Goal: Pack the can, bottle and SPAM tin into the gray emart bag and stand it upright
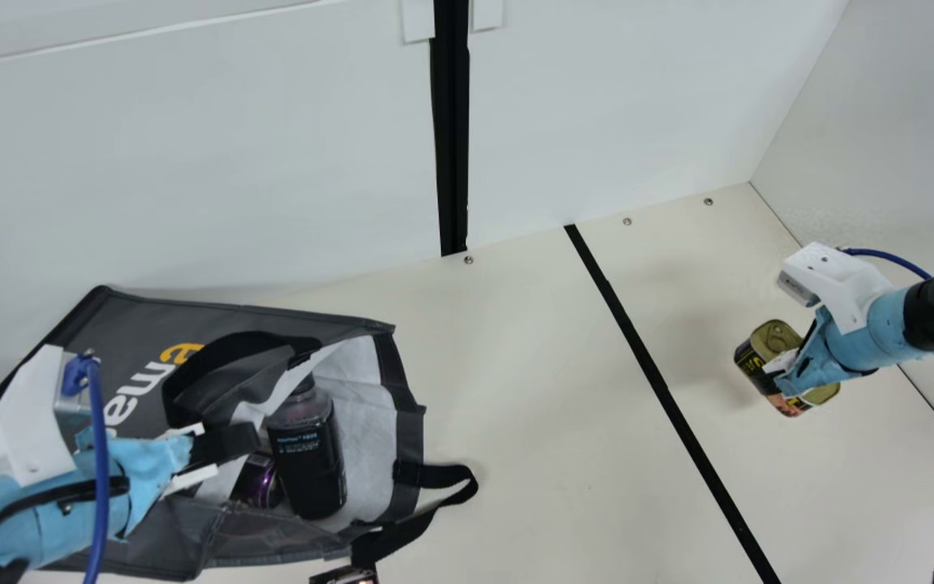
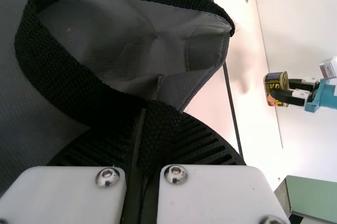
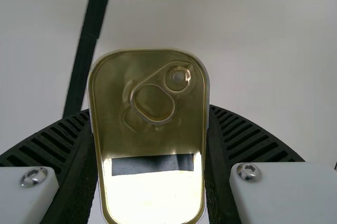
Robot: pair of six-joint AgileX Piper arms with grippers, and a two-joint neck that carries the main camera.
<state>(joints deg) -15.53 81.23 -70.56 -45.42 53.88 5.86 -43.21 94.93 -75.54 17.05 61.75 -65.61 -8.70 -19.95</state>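
Gripping the SPAM tin (image 1: 772, 337), the right gripper (image 1: 785, 375) was positioned at the right of the main view, with the tin above the cream table (image 1: 516, 405) and well apart from the gray emart bag (image 1: 272, 315). A black strip (image 1: 650, 369) ran along the table between tin and bag. The bag lay on its side at the left, its mouth facing the view's right and its pale lining exposed. Inside the mouth, the dark bottle (image 1: 305, 458) sat at a tilt, cap toward the view's top; the purple-and-black can (image 1: 257, 482) was located just beside it, on the side of the left gripper (image 1: 248, 440). One black handle (image 1: 216, 347) arched over the bag's upper panel; the second handle (image 1: 464, 477) extended onto the table. A small dark object (image 1: 345, 576), cut off by the lower edge, could not be identified. In the left wrist view, the left gripper (image 2: 142, 155) was closed, with the webbing of the arched handle clamped between its ribbed fingers (image 2: 200, 145). In the right wrist view, the right gripper (image 3: 150, 145) held the tin between its two fingers, one against each long side, with the pull-ring (image 3: 152, 104) lid facing the camera.
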